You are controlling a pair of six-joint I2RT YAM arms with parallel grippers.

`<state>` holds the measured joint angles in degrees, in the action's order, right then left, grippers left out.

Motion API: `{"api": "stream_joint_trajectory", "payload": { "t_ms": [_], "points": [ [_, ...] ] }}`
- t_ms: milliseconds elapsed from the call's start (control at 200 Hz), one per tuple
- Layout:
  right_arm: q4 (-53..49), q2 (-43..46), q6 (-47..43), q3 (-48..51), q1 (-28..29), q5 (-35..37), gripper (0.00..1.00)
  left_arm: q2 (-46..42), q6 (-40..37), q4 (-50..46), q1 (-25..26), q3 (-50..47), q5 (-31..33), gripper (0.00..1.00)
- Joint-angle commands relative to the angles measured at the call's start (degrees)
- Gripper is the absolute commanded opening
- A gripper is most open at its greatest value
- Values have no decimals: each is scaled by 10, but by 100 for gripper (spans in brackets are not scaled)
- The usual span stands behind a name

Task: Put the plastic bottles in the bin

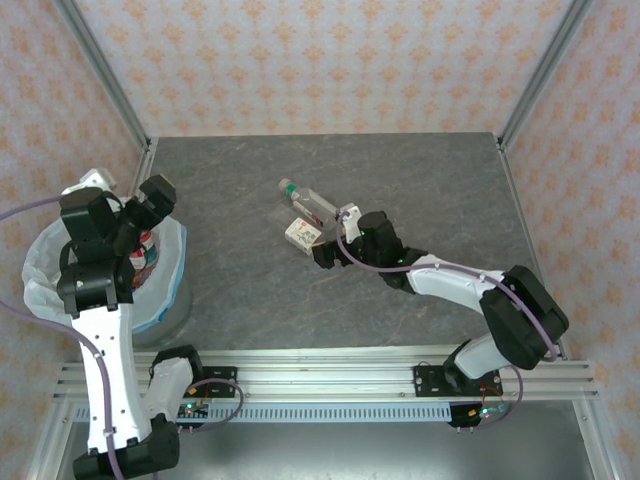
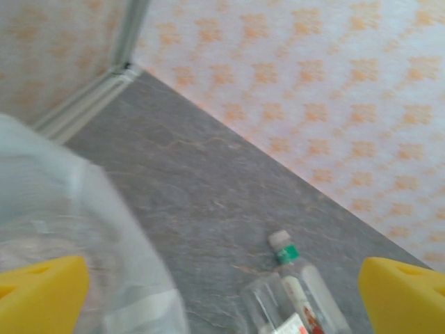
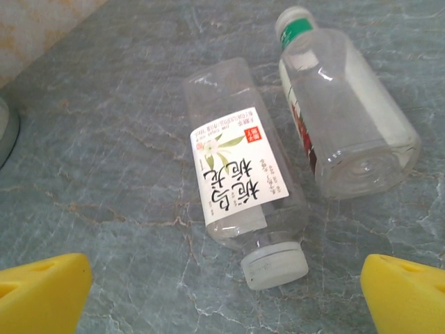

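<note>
Two clear plastic bottles lay on their sides near the middle of the grey marbled tabletop (image 1: pixel 420 190), close beside each other, though it was hard to say if they actually touched. The white-label bottle (image 3: pixel 240 184) had Chinese characters printed on it and a white cap pointing back at the right arm. The green-collared bottle (image 3: pixel 348 118) lay just beside it with its cap aimed the other way, toward the far side of the table.

The right gripper (image 3: pixel 224 291) sat low, just short of that white cap. Its jaws were spread wide with nothing in them, and both bottles showed between the yellow fingertips (image 3: pixel 42 289) in the wrist view.

Way over on the left, well apart from those two, stood the bin (image 1: pixel 172 300), round and grey, with a thin white bag (image 1: pixel 40 275) flopped over its rim. A red-labelled bottle (image 1: pixel 146 250) was visible inside it. The left gripper (image 2: pixel 222 296) hung above the bin, jaws wide apart and empty. Its camera caught the blurry bag at lower left and the two loose bottles off across the table.
</note>
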<state>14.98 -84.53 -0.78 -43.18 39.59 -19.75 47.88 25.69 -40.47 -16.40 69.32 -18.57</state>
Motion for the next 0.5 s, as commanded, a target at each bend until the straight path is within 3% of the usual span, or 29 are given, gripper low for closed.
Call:
{"api": "stream_joint_trajectory", "payload": {
  "t_ms": [0, 190, 495],
  "points": [
    [-31, -20, -26, -36, -3, -31, 100, 12, 2, 33, 50, 2, -16, 100],
    [-38, -56, -18, -67, -3, -53, 99, 34, 7, 54, 118, 4, 10, 100],
    [-51, -135, 12, -131, -3, -76, 100, 49, 8, 65, 140, -4, 18, 100]
  ]
}}
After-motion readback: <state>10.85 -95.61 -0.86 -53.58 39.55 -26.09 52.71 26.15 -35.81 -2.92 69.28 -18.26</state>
